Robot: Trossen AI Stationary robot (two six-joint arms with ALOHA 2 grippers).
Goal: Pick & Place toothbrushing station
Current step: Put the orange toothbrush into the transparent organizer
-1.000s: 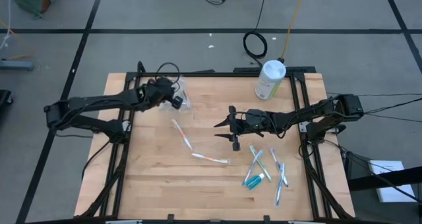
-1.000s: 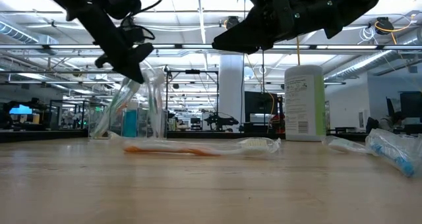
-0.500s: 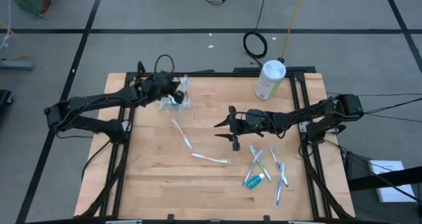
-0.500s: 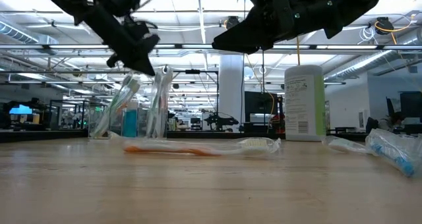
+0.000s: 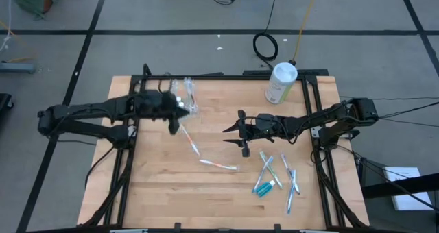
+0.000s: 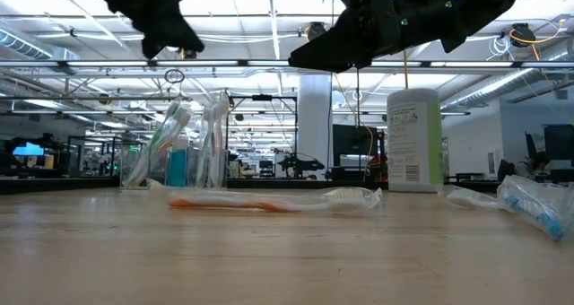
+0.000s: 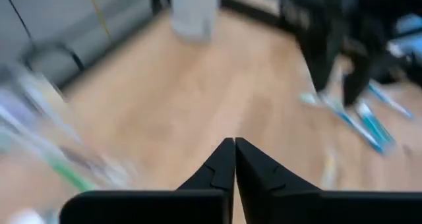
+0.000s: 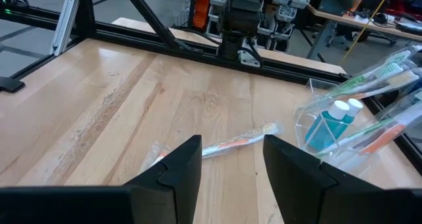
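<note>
Left gripper [image 5: 173, 116] has been drawn back from the small clear plastic cup of toothbrushes [image 5: 186, 98], fingers pressed together, empty | cup at table's far-left, blue tubes seen in low and right wrist views | right gripper [image 5: 236, 131] spread wide mid-table.

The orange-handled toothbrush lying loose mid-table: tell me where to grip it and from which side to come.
Grip the orange-handled toothbrush at mid-handle, coming straight down from above with the fingers across its width. It lies flat on the table with bare wood on both sides. The open right gripper hovers closest; the left gripper is shut beside the cup.
</note>
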